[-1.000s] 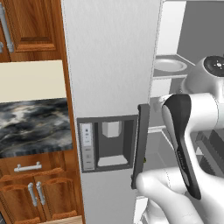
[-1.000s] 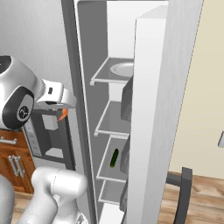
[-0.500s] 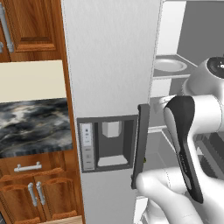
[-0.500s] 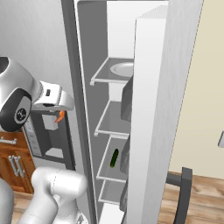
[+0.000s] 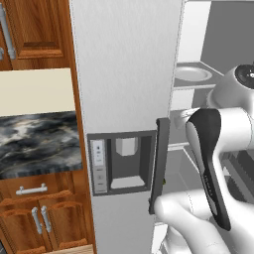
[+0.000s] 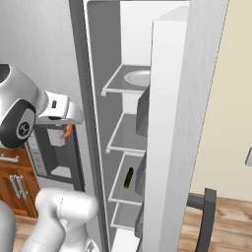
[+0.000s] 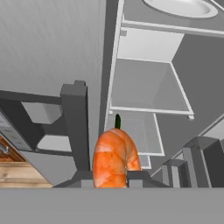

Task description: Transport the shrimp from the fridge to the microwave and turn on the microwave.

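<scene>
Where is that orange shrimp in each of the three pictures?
Left base view: hidden behind the fridge door and the arm.
Right base view: the shrimp peeks out orange under the white claw, left of the open fridge.
Hand view: bottom centre, large, shrimp between the claw's tips.
Shared landmark: the water dispenser recess.

Your arm: glossy white rounded shells with dark joints. One link carries a long black tapered inlay with small pale marks along it. A round black joint cap bears a faint ring-shaped emblem (too small to read). The white hand block has a small dark square marking.
</scene>
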### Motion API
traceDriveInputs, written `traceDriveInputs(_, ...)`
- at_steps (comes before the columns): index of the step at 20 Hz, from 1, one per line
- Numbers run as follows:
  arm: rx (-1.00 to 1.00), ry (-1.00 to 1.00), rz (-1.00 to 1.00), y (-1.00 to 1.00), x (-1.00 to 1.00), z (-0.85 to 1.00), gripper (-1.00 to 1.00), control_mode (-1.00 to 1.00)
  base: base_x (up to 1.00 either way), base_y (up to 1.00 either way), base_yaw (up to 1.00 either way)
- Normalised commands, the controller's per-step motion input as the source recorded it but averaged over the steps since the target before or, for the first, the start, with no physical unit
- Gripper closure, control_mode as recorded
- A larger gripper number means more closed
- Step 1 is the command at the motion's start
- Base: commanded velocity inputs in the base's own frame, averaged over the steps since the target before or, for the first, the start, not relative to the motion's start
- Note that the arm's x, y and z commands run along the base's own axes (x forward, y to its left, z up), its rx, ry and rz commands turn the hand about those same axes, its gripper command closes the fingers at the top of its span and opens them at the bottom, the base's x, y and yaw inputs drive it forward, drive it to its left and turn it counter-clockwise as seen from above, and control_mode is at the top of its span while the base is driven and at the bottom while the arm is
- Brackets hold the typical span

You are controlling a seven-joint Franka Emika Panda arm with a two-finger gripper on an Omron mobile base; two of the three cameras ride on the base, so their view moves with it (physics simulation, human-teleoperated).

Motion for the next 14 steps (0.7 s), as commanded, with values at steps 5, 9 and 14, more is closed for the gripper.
traceDriveInputs(5, 0.0, 0.0, 0.0, 0.0, 0.0, 0.0, 1.0, -1.0, 0.0, 0.0, 0.0)
traceDriveInputs(9, 0.0, 0.0, 0.0, 0.0, 0.0, 0.0, 1.0, 1.0, 0.0, 0.0, 0.0)
traceDriveInputs(14, 0.0, 0.0, 0.0, 0.0, 0.0, 0.0, 1.0, 1.0, 0.0, 0.0, 0.0)
